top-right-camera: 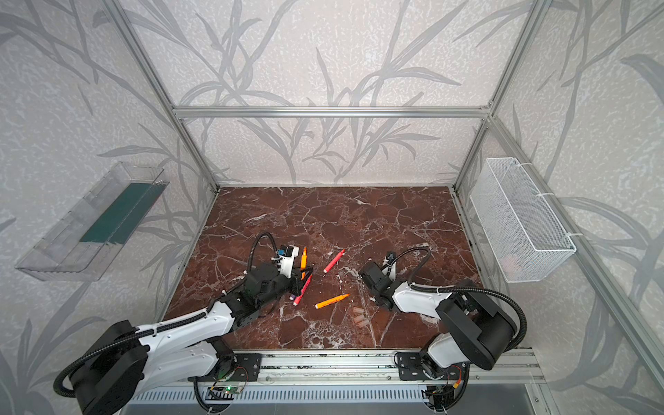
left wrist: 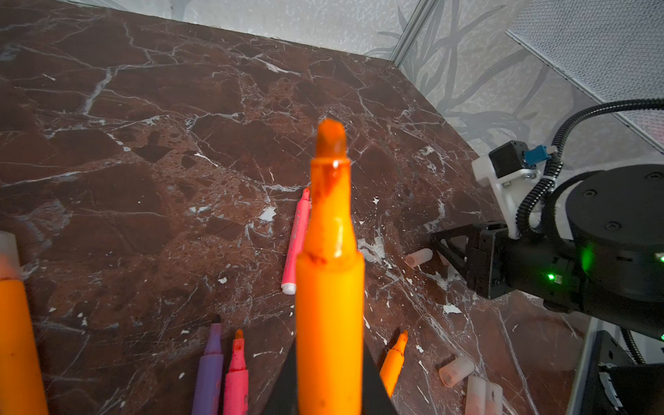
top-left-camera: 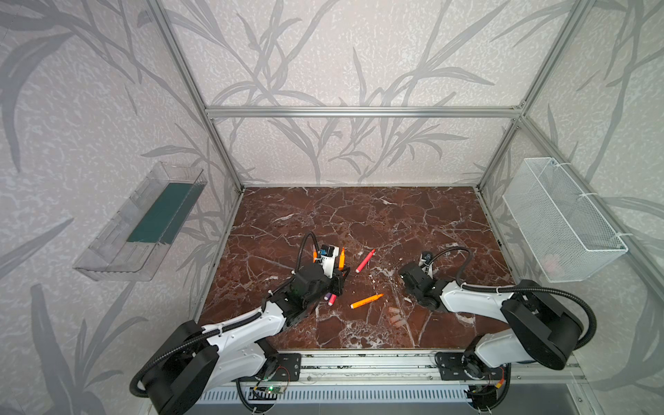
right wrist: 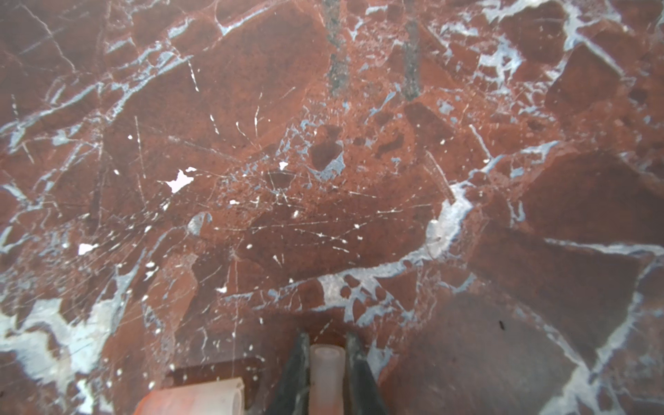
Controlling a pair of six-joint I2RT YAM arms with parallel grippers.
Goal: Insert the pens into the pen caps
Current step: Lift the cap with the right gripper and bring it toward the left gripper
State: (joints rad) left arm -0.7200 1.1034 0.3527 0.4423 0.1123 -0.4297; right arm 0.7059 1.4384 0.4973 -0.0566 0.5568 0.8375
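The left fingers [left wrist: 285, 391] are clamped on a slim orange marker pen [left wrist: 330, 287]. Its stained chisel tip points away from the wrist, above the red-brown marble-patterned counter [top-left-camera: 359, 215]. In both top views that pen juts out past the wrist camera toward the back wall. The right fingers [right wrist: 294, 377] are pressed together on a short translucent pale pinkish pen cap [right wrist: 327, 373] — it sits between the two dark tips with its open end away from the wrist. Whether it is clear of the counter I cannot tell. A second cap [right wrist: 194, 397] of the same kind lies on its side just beside those fingers.

Other pens lie loose on the counter. A red-pink pen [top-left-camera: 365, 260] lies at a slant between the two arms, and an orange pen [top-left-camera: 366, 301] lies nearer the front edge. A purple pen [left wrist: 210, 370] and a second red-pink pen [left wrist: 235, 373] lie side by side, mostly hidden under the left arm in the top left view. A third orange pen [left wrist: 16, 341] shows blurred at the edge of the left wrist view. Three more caps [top-left-camera: 395, 317] lie clustered near the front — between the loose orange pen and the right arm.
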